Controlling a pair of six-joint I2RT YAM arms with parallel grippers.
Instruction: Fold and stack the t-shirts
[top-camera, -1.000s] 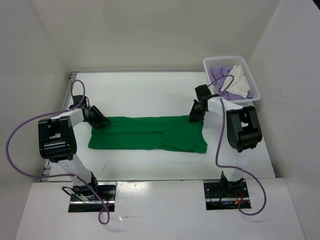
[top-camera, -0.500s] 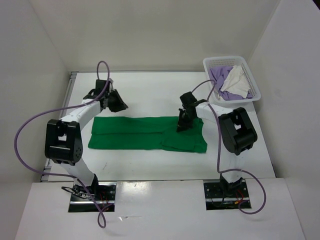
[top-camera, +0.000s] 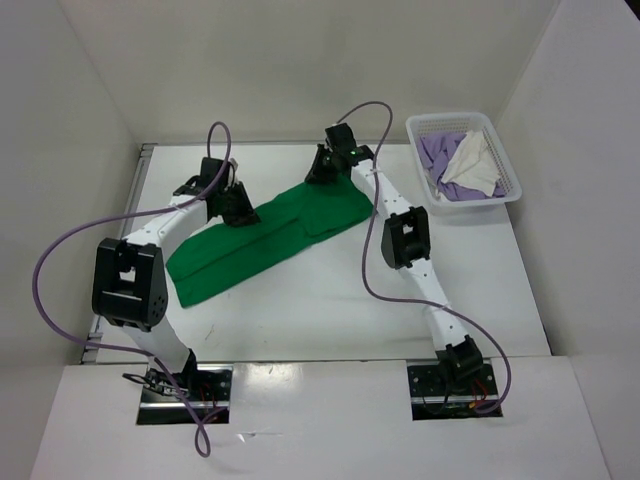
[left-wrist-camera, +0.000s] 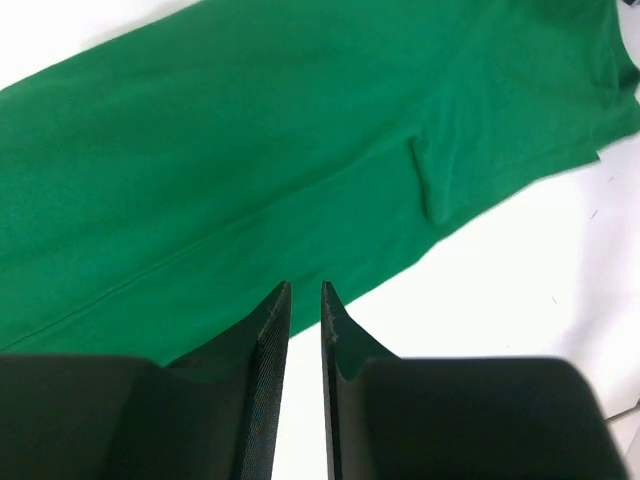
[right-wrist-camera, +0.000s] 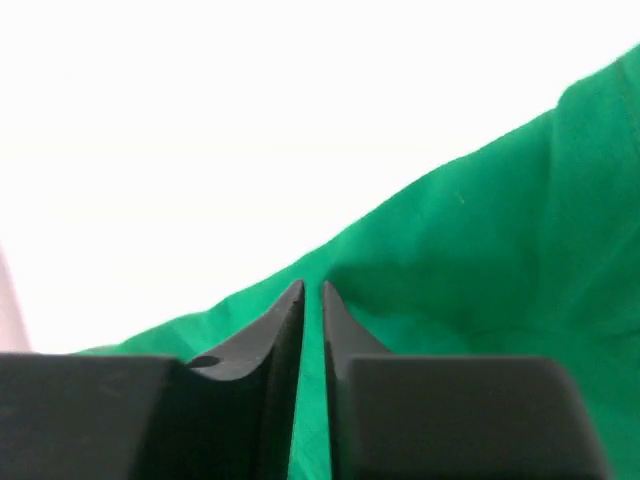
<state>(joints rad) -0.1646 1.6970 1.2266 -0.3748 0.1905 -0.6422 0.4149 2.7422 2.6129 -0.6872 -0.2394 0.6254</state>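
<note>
The green shirt (top-camera: 262, 240), lying left to right a second ago, now slants from near left to far middle, its far end swung back with the right gripper (right-wrist-camera: 312, 285), probably squaring it for folding; that gripper's jaws and those of the left gripper (left-wrist-camera: 305, 287) are nearly closed over cloth, actual grip unclear.

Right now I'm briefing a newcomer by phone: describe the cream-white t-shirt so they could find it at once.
At the far right corner of the white table stands a white mesh basket. Two crumpled shirts lie inside; the cream-white t-shirt is the paler one on the right, beside the lavender t-shirt.
</note>
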